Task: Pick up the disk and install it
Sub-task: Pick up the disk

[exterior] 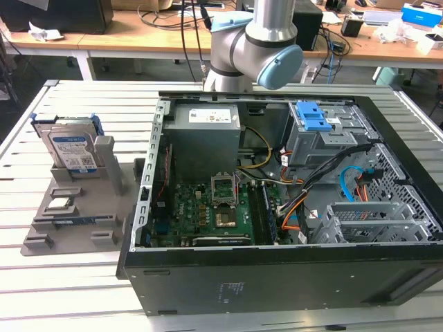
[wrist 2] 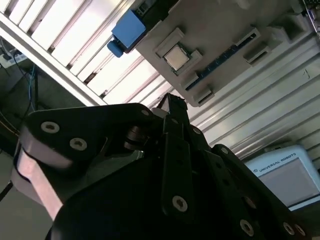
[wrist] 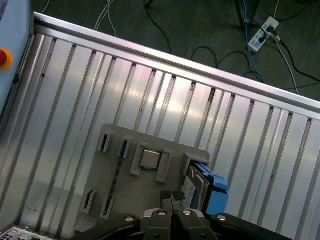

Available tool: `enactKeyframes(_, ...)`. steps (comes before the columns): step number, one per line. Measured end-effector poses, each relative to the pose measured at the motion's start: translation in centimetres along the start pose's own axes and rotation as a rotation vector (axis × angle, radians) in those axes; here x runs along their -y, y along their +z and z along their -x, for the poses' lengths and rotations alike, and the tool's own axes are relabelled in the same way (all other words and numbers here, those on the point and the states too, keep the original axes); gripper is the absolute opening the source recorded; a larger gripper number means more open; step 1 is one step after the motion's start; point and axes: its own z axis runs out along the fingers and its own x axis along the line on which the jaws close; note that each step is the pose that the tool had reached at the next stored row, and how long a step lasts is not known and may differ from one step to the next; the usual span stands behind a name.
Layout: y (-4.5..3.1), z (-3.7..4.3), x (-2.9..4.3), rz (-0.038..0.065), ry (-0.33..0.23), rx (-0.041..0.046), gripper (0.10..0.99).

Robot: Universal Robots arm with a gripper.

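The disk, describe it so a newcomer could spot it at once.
To the exterior view's left of the open computer case sits a grey holder. The disk stands propped at its far end: silver, blue-and-white label, blue side rails, far bigger than the small square chip and thin dark memory stick on the same holder.

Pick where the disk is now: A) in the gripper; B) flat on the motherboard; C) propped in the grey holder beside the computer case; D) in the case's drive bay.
C: the disk leans in the grey holder, outside the case.
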Motion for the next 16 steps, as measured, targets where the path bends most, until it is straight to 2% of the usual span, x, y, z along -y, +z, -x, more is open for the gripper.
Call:
enactKeyframes(2,0.00,0.00,0.00,0.000,-0.051,-0.0021,0.106)
enactKeyframes(4,0.00,0.00,0.00,0.001,-0.128,-0.0054,0.106)
enactKeyframes(7,0.00,0.00,0.00,0.001,-0.198,-0.0083,0.106)
enactKeyframes(16,0.00,0.00,0.00,0.001,-0.334,-0.0140,0.106)
